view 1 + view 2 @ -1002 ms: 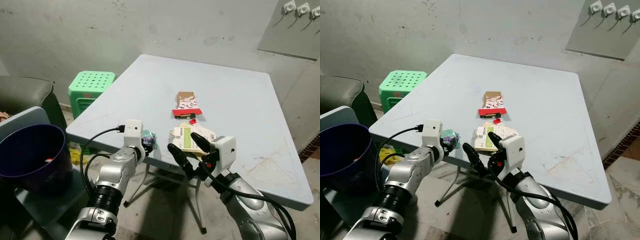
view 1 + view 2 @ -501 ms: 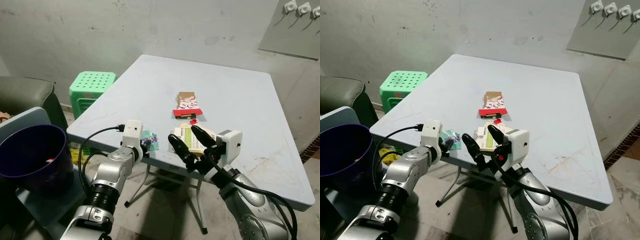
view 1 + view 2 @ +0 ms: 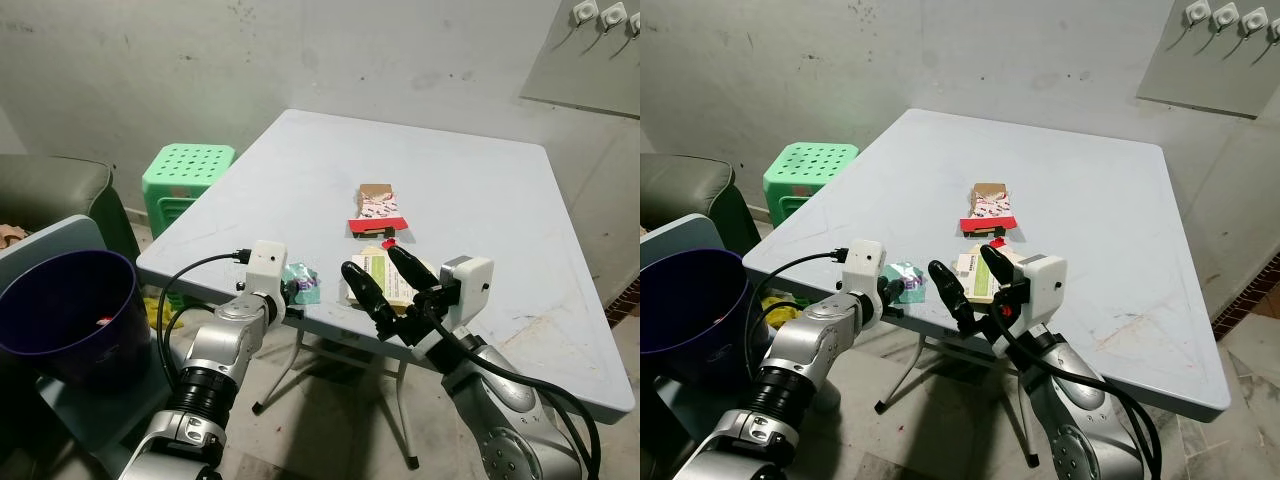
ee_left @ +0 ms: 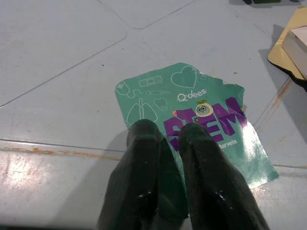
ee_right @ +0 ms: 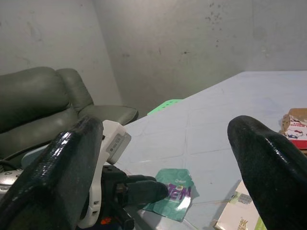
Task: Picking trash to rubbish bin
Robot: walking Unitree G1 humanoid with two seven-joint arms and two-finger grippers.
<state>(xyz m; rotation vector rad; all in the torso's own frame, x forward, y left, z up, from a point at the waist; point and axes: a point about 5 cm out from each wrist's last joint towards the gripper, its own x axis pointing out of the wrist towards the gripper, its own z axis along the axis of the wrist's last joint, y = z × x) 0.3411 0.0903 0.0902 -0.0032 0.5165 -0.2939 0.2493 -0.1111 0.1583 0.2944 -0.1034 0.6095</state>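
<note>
Pretty dim, flat indoor light overall, kinda greenish-grey, and the head views are sharp with no motion blur. The table (image 3: pixel 480 190) catches the most light; the floor under it sits in soft shadow. There's glare on the green wrapper (image 4: pixel 201 120), and the right gripper's fingers (image 5: pixel 268 163) are blurry up close.

We look along the left end effector (image 4: pixel 175 143), its two black fingers (image 4: pixel 139 182) pressed close together on the near edge of a green wrapper (image 4: pixel 192 124) lying flat on the pale blue bench (image 4: pixel 62 57). A yellow-edged packet (image 4: pixel 292 48) lies near the wrapper, apart from it.
</note>
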